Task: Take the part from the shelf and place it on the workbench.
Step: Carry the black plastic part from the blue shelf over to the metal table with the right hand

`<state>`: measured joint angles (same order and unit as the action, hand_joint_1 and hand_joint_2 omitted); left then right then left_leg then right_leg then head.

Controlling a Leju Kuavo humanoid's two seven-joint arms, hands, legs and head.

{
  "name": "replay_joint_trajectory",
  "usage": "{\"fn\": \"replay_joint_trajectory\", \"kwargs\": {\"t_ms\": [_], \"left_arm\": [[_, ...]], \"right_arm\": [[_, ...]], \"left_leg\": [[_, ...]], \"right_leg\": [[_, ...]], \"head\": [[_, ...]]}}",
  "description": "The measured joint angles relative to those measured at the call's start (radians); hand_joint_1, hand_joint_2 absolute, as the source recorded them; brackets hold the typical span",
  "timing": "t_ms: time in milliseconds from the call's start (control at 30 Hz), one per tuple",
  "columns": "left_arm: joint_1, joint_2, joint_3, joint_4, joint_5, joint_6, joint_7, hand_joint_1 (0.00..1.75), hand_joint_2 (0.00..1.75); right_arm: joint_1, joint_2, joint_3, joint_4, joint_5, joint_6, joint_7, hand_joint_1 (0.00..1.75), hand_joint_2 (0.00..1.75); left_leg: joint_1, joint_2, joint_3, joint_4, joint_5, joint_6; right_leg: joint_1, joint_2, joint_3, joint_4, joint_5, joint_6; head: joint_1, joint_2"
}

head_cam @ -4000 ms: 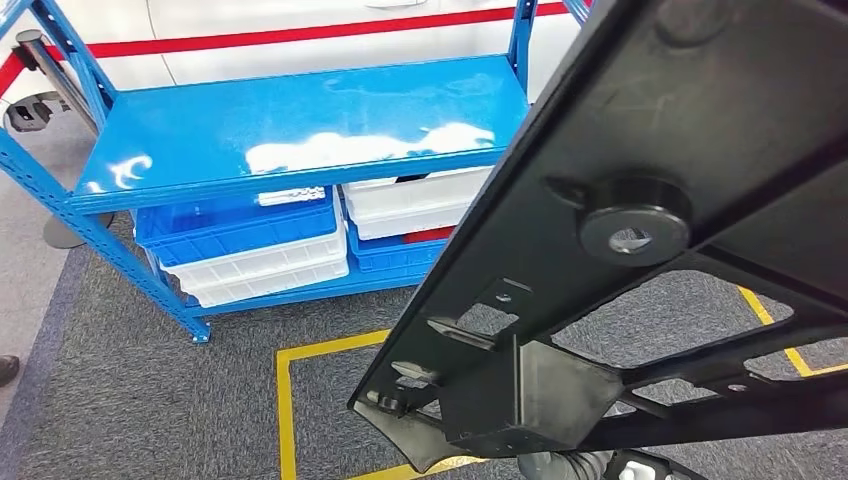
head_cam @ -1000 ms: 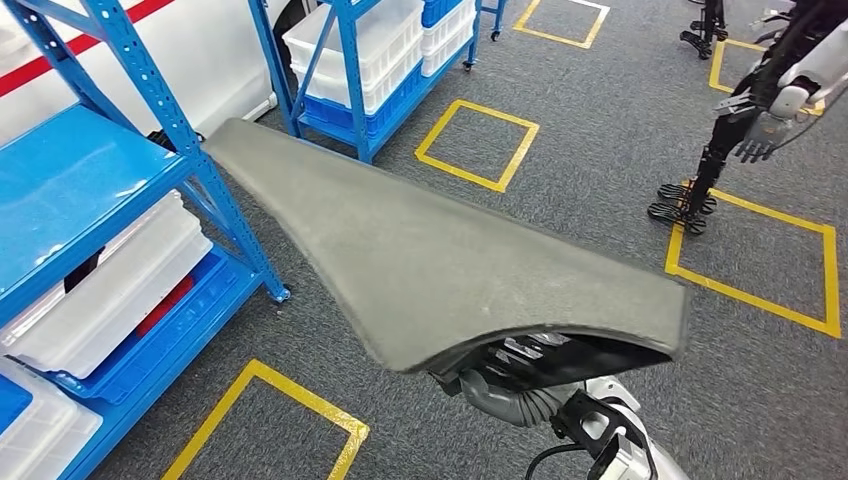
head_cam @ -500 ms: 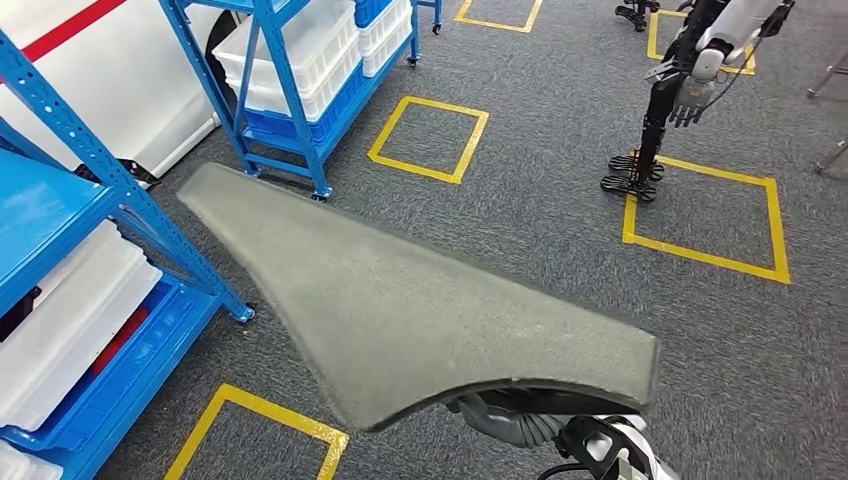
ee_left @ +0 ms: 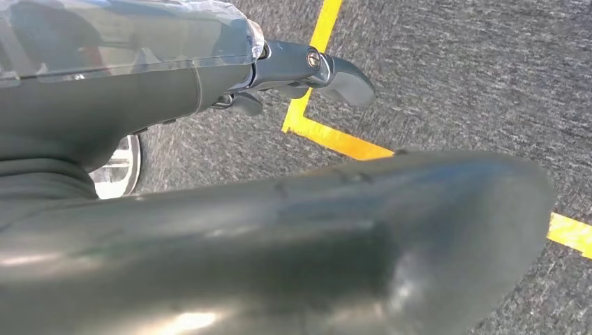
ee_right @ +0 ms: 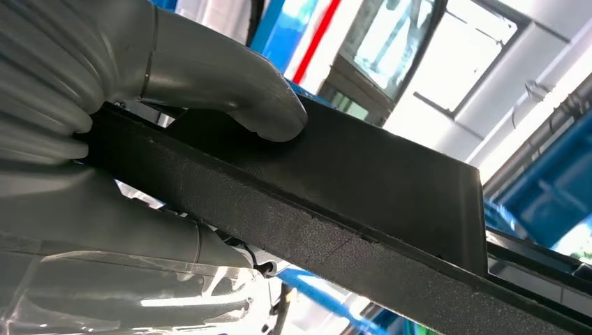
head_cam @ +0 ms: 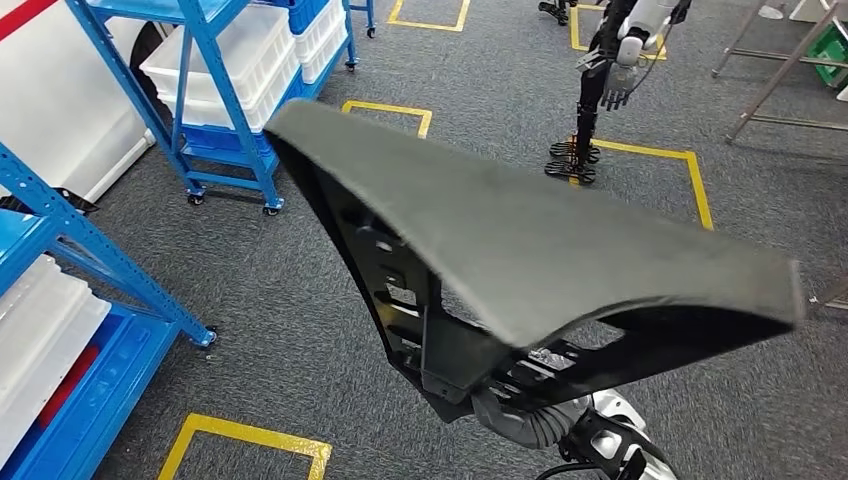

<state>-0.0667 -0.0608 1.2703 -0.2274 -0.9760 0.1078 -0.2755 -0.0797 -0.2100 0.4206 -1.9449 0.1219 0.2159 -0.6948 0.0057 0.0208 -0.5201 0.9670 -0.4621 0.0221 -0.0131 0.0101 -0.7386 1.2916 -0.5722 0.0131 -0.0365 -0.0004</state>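
The part [head_cam: 560, 240] is a long panel, grey felt on top and black ribbed plastic beneath. In the head view it hangs across the middle, above the carpet, tilted so that its black underside shows. My right hand [head_cam: 520, 412] holds it from below, mostly hidden under the panel. In the right wrist view the thumb [ee_right: 237, 91] presses on the part's [ee_right: 335, 181] black face, with the fingers wrapped under its edge. My left hand [ee_left: 307, 70] hangs over the grey floor, its fingers apart and holding nothing.
A blue rack [head_cam: 215, 90] with white bins [head_cam: 235, 50] stands at the back left. A nearer blue shelf [head_cam: 75, 250] holds white bins [head_cam: 40, 320] at the left edge. Yellow floor squares [head_cam: 240, 435] mark the carpet. Another robot [head_cam: 600, 80] stands at the back, with metal legs [head_cam: 775, 80] further right.
The whole picture has shifted: the camera keeps turning right, and the shelves slide off to the left. The part has tilted and now shows its black underside. It stays in my right hand.
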Motion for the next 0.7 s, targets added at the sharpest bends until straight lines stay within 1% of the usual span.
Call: {"fn": "replay_joint_trajectory", "kwargs": {"t_ms": [33, 67, 100, 133, 167, 200, 233, 267, 300, 333, 367, 400, 433, 467, 500, 533, 567, 600, 633, 667, 700], "left_arm": [[0.000, 0.000, 0.001, 0.000, 0.000, 0.000, -0.003, 0.00, 0.00], [0.000, -0.001, 0.001, 0.000, 0.001, 0.000, -0.006, 0.00, 0.00], [-0.001, -0.001, 0.001, 0.000, 0.001, -0.002, -0.009, 0.00, 0.00], [-0.002, -0.001, 0.002, 0.000, 0.001, -0.003, -0.011, 0.00, 0.00], [-0.002, -0.002, 0.002, 0.000, 0.001, -0.005, -0.014, 0.00, 0.00], [-0.003, -0.002, 0.002, 0.000, 0.000, -0.006, -0.016, 0.00, 0.00], [-0.004, -0.002, 0.002, 0.000, -0.001, -0.007, -0.019, 0.00, 0.00], [-0.005, -0.002, 0.002, 0.000, -0.003, -0.008, -0.020, 0.00, 0.00], [-0.007, -0.002, 0.002, 0.000, -0.005, -0.009, -0.021, 0.00, 0.00], [-0.008, -0.003, 0.002, 0.000, -0.007, -0.011, -0.021, 0.00, 0.00], [-0.009, -0.003, 0.002, 0.000, -0.010, -0.012, -0.021, 0.00, 0.00], [-0.010, -0.004, 0.002, 0.000, -0.011, -0.014, -0.020, 0.00, 0.00], [-0.009, -0.005, 0.002, 0.000, -0.013, -0.015, -0.017, 0.00, 0.00], [-0.008, -0.005, 0.002, 0.000, -0.015, -0.015, -0.014, 0.00, 0.00], [-0.008, -0.005, 0.002, 0.000, -0.015, -0.015, -0.010, 0.00, 0.00], [-0.008, -0.005, 0.002, 0.000, -0.014, -0.015, -0.006, 0.00, 0.00], [-0.008, -0.005, 0.002, 0.000, -0.013, -0.015, -0.003, 0.00, 0.00], [-0.008, -0.005, 0.002, 0.000, -0.012, -0.015, -0.001, 0.00, 0.00], [-0.009, -0.005, 0.002, 0.000, -0.011, -0.015, 0.001, 0.00, 0.00], [-0.009, -0.004, 0.002, 0.000, -0.010, -0.015, 0.003, 0.00, 0.00], [-0.009, -0.004, 0.002, 0.000, -0.008, -0.014, 0.005, 0.00, 0.00]], "right_arm": [[0.001, 0.001, -0.006, 0.001, -0.020, 0.012, 0.000, 1.75, 1.75], [0.001, 0.003, -0.013, 0.001, -0.039, 0.025, -0.001, 1.75, 1.75], [0.001, 0.005, -0.019, 0.001, -0.058, 0.040, -0.001, 1.75, 1.75], [0.000, 0.007, -0.026, 0.001, -0.073, 0.055, -0.001, 1.75, 1.75], [0.000, 0.011, -0.031, 0.001, -0.084, 0.069, -0.002, 1.75, 1.75], [0.001, 0.015, -0.036, 0.000, -0.092, 0.081, -0.002, 1.75, 1.75], [0.001, 0.019, -0.040, 0.000, -0.097, 0.090, -0.003, 1.75, 1.75], [0.001, 0.023, -0.042, -0.001, -0.098, 0.095, -0.003, 1.75, 1.75], [0.000, 0.026, -0.044, -0.004, -0.099, 0.098, -0.003, 1.75, 1.75], [-0.002, 0.029, -0.045, -0.007, -0.098, 0.100, -0.002, 1.75, 1.75], [-0.005, 0.033, -0.045, -0.010, -0.098, 0.101, -0.001, 1.75, 1.75], [-0.008, 0.037, -0.046, -0.014, -0.099, 0.102, 0.000, 1.75, 1.75], [-0.011, 0.041, -0.046, -0.015, -0.099, 0.104, 0.002, 1.75, 1.75], [-0.012, 0.045, -0.046, -0.016, -0.099, 0.105, 0.005, 1.75, 1.75], [-0.012, 0.048, -0.046, -0.017, -0.099, 0.106, 0.008, 1.75, 1.75], [-0.013, 0.051, -0.046, -0.017, -0.099, 0.107, 0.011, 1.75, 1.75], [-0.014, 0.055, -0.046, -0.017, -0.099, 0.108, 0.015, 1.75, 1.75], [-0.017, 0.059, -0.046, -0.017, -0.100, 0.109, 0.019, 1.75, 1.75], [-0.022, 0.064, -0.046, -0.017, -0.101, 0.112, 0.024, 1.75, 1.75], [-0.028, 0.070, -0.046, -0.017, -0.102, 0.115, 0.030, 1.75, 1.75], [-0.034, 0.074, -0.046, -0.016, -0.103, 0.118, 0.034, 1.75, 1.75]], "left_leg": [[0.000, 0.011, 0.000, 0.001, -0.001, -0.001], [0.000, 0.021, 0.000, 0.002, -0.002, -0.003], [0.000, 0.030, 0.001, 0.004, -0.004, -0.006], [-0.002, 0.038, 0.001, 0.008, -0.008, -0.010], [-0.004, 0.044, 0.001, 0.012, -0.012, -0.016], [-0.006, 0.050, 0.001, 0.016, -0.016, -0.021], [-0.008, 0.056, 0.001, 0.018, -0.018, -0.027], [-0.008, 0.063, 0.002, 0.019, -0.018, -0.033], [-0.006, 0.064, 0.002, 0.022, -0.022, -0.039], [-0.003, 0.055, -0.001, 0.033, -0.032, -0.044], [0.000, 0.040, -0.013, 0.062, -0.054, -0.049], [0.002, 0.020, -0.035, 0.114, -0.086, -0.052], [0.003, 0.003, -0.066, 0.183, -0.122, -0.054], [0.004, -0.006, -0.099, 0.254, -0.152, -0.056], [0.004, -0.010, -0.123, 0.305, -0.167, -0.056], [0.004, -0.012, -0.132, 0.320, -0.162, -0.054], [0.004, -0.014, -0.121, 0.294, -0.137, -0.051], [0.004, -0.021, -0.093, 0.233, -0.098, -0.047], [0.004, -0.040, -0.059, 0.159, -0.063, -0.042], [0.004, -0.060, -0.030, 0.092, -0.038, -0.037], [0.002, -0.076, -0.011, 0.049, -0.025, -0.034]], "right_leg": [[-0.003, -0.003, 0.002, 0.002, 0.009, 0.002], [-0.005, -0.009, 0.025, -0.036, 0.034, 0.004], [-0.007, -0.021, 0.066, -0.106, 0.067, 0.004], [-0.005, -0.038, 0.106, -0.177, 0.090, 0.002], [-0.003, -0.049, 0.136, -0.232, 0.105, -0.002], [-0.001, -0.055, 0.151, -0.264, 0.111, -0.008], [0.003, -0.053, 0.152, -0.271, 0.108, -0.015], [0.004, -0.042, 0.149, -0.271, 0.111, -0.022], [0.004, -0.035, 0.149, -0.273, 0.112, -0.028], [0.003, -0.028, 0.148, -0.275, 0.114, -0.034], [0.001, -0.021, 0.148, -0.277, 0.117, -0.040], [0.001, -0.014, 0.148, -0.279, 0.119, -0.045], [0.002, -0.006, 0.146, -0.279, 0.120, -0.048], [0.004, 0.002, 0.145, -0.279, 0.121, -0.050], [0.006, 0.012, 0.144, -0.278, 0.122, -0.052], [0.007, 0.022, 0.144, -0.278, 0.122, -0.052], [0.009, 0.032, 0.144, -0.277, 0.123, -0.052], [0.009, 0.043, 0.145, -0.276, 0.123, -0.052], [0.009, 0.053, 0.146, -0.275, 0.124, -0.051], [0.010, 0.063, 0.145, -0.273, 0.125, -0.048], [0.009, 0.072, 0.142, -0.272, 0.127, -0.043]], "head": [[0.000, 0.000], [0.000, 0.000], [0.000, 0.000], [0.000, 0.000], [0.000, 0.000], [0.000, 0.000], [0.000, 0.000], [0.000, 0.000], [0.000, 0.000], [0.000, 0.000], [0.000, 0.000], [0.000, 0.000], [0.000, 0.000], [0.000, 0.000], [0.000, 0.000], [0.000, 0.000], [0.000, 0.000], [0.000, 0.000], [0.000, 0.000], [0.000, 0.000], [0.000, 0.000]]}}
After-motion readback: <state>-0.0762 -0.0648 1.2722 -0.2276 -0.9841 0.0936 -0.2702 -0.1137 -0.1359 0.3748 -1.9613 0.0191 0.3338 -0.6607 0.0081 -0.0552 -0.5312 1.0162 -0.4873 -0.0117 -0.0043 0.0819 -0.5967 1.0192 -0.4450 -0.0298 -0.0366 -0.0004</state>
